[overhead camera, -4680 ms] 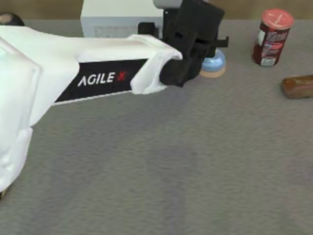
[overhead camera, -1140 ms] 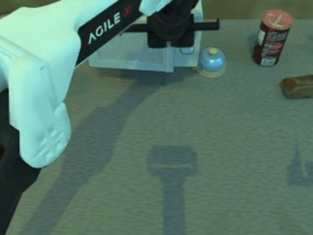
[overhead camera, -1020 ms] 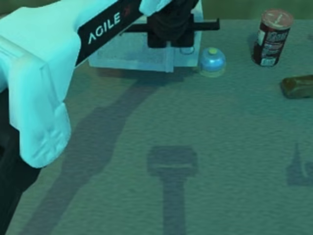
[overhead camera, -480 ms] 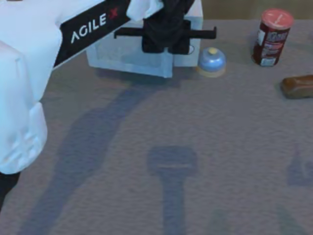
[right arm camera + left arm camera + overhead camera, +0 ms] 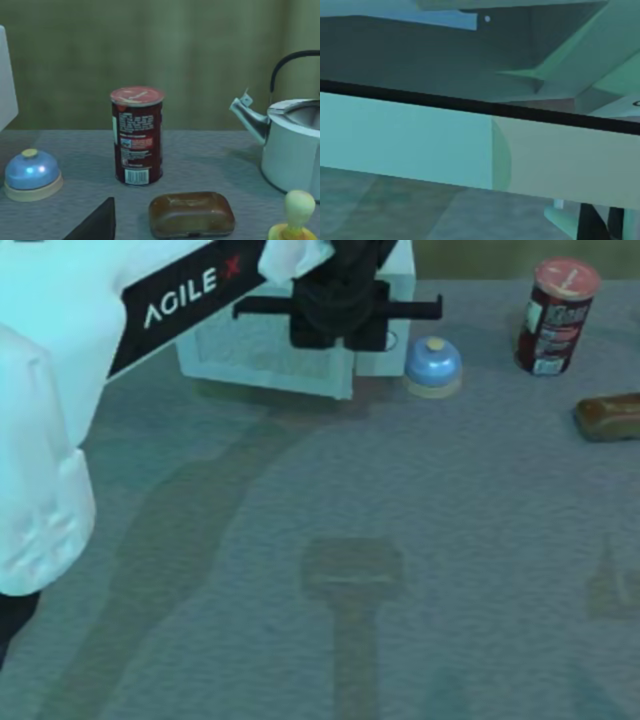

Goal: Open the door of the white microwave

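Left gripper [image 5: 340, 325] sits at the microwave [image 5: 400, 280] at the table's far edge, on the door's [image 5: 265, 355] free edge, which stands slightly ajar. Finger state: cannot tell. Likely pulling it outward. Right arm out of sight.

A grey, felt-like table [image 5: 420, 540] fills the scene, its surface mottled under a bluish-green cast of light. Soft shadows lie across it in broad diagonal bands and one upright, paddle-shaped patch. Behind the far edge stands a plain olive-brown wall [image 5: 200, 60] with faint vertical streaks.
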